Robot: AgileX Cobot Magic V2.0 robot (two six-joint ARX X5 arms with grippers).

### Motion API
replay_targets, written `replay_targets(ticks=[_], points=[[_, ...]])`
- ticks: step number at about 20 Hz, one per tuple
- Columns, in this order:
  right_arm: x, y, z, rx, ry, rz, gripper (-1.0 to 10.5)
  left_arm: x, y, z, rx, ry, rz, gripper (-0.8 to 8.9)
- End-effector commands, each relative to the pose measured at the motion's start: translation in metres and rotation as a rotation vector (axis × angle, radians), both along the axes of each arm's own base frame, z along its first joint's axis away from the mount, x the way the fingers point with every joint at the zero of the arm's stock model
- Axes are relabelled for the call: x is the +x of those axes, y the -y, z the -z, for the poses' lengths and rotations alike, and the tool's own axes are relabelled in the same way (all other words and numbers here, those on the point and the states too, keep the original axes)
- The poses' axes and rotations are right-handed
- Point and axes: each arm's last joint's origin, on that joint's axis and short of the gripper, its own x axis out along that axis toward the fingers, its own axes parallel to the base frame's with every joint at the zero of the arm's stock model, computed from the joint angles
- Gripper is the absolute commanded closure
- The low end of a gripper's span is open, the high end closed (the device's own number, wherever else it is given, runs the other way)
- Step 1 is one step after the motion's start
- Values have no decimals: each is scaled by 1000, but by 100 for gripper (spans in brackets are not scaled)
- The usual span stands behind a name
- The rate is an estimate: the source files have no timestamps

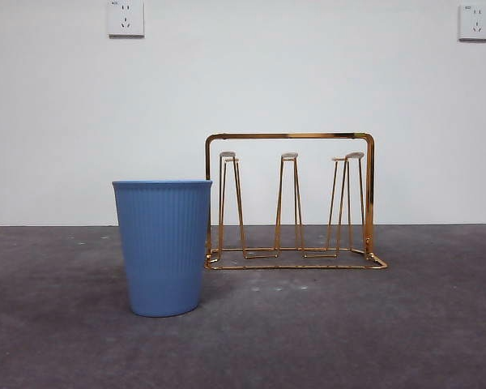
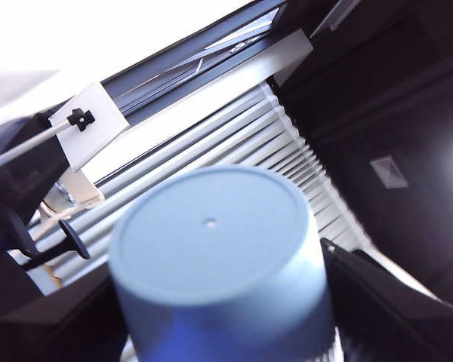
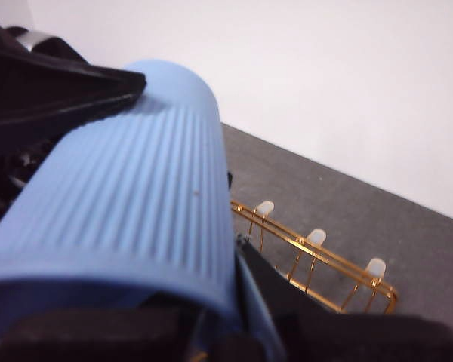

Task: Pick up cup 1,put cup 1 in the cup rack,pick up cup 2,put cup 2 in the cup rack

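Observation:
A blue ribbed cup [image 1: 163,247] stands upright on the grey table, just left of and in front of the gold wire cup rack [image 1: 369,194], whose pegs are bare. No arm shows in the front view. My left gripper [image 2: 219,309] is shut on a blue cup [image 2: 211,226] whose flat base faces the camera, with ceiling and blinds behind it. My right gripper [image 3: 151,219] is shut on a blue ribbed cup [image 3: 136,188], held tilted high above the table, with the rack [image 3: 317,249] below and beyond it.
A white wall with two sockets [image 1: 125,18] stands behind the table. Bare grey table [image 1: 389,324] lies to the right of and in front of the rack.

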Motion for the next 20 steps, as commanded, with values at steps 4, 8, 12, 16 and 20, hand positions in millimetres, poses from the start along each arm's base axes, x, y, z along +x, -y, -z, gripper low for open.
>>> replay_targets(ticks=[4,8,12,16,20], points=[[-12,8,5,-24,-55,23,748,-1,-2,-4,7,98,-23,821],[-37,24,14,-110,-168,71,757,2,-2,1,67,117,-57,821],[-68,44,30,-214,-347,108,757,7,2,8,240,153,-173,820],[-90,58,37,-250,-428,143,759,4,17,-8,594,317,-428,820],[-99,64,39,-251,-455,155,759,-7,36,-22,763,495,-612,820]])
